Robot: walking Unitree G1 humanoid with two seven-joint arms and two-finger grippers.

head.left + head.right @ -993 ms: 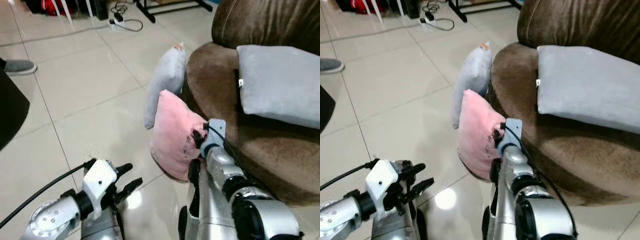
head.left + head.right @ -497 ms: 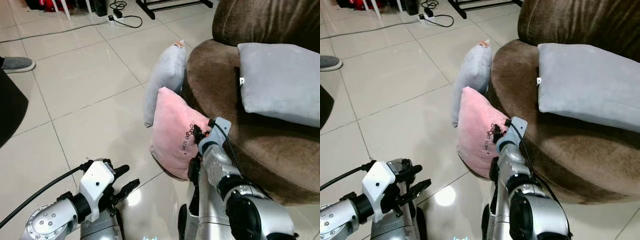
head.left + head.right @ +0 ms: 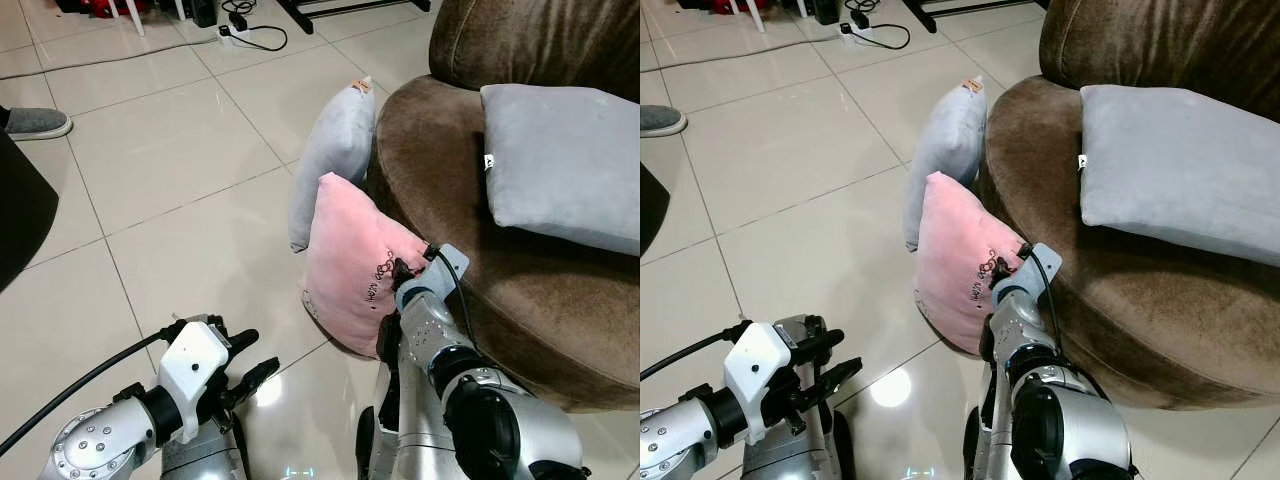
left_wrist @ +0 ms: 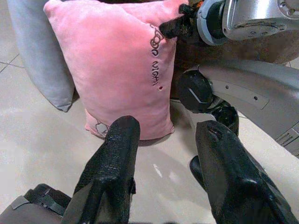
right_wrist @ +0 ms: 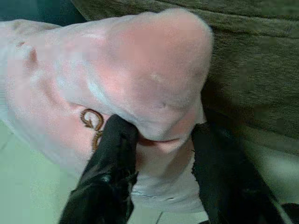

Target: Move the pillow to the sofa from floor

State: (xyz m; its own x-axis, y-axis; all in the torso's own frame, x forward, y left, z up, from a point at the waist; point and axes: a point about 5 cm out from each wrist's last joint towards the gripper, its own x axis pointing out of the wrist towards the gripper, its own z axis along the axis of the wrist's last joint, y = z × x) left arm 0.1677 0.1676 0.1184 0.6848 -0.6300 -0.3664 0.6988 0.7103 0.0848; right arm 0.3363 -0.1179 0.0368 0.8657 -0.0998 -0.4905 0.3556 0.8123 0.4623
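Observation:
A pink pillow stands on edge on the tiled floor, leaning against the brown sofa. My right gripper is open around the pillow's upper right corner; in the right wrist view both black fingers stand apart with the pink pillow between them. Low at the front, my left gripper hangs open above the floor with nothing in it. Its wrist view looks between its two fingers at the pink pillow.
A grey pillow leans on the sofa just behind the pink one. Another grey cushion lies on the sofa seat. A person's shoe sits at the far left, and cables with a power strip lie further back.
The pink pillow's upper right corner has shifted slightly toward the sofa, with the right gripper still on it. The left gripper holds about where it was.

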